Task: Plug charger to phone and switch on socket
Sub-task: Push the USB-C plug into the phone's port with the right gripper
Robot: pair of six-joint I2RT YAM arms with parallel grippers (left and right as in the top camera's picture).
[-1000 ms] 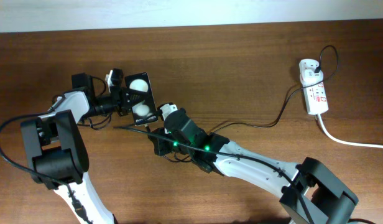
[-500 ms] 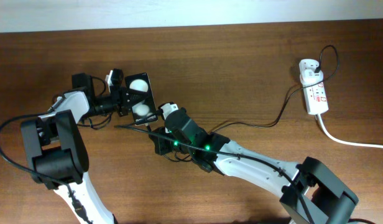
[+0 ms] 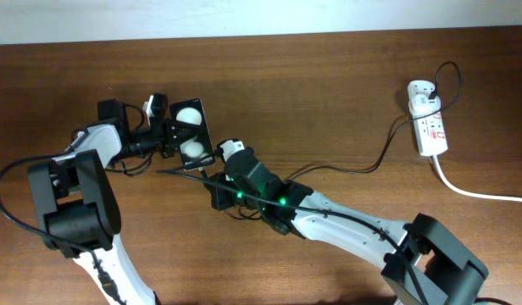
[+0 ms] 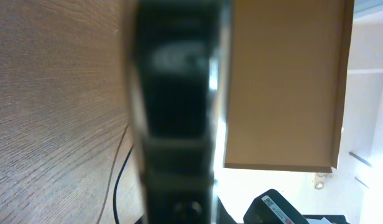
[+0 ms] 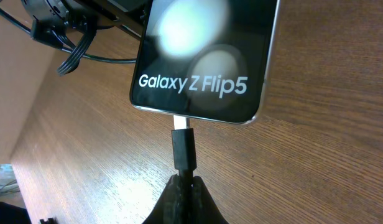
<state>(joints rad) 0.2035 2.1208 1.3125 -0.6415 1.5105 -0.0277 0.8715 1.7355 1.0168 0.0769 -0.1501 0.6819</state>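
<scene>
Your left wrist camera is filled down the middle by the phone (image 4: 176, 81), so close that it shows only as a dark, blurred slab running from the top edge to the bottom. A bright, thin edge runs down its right side. To its left you see the wooden table (image 4: 55, 93), its grain sweeping across the frame at a tilt. A thin black cable (image 4: 119, 177) curves down beside the phone's lower left and leaves at the bottom; you cannot tell what it joins. To the right stands a flat brown panel (image 4: 285, 81) with a pale wall (image 4: 365, 112) past it. In the bottom right corner sits a dark object with a white label (image 4: 272, 208), its print too small to read.
</scene>
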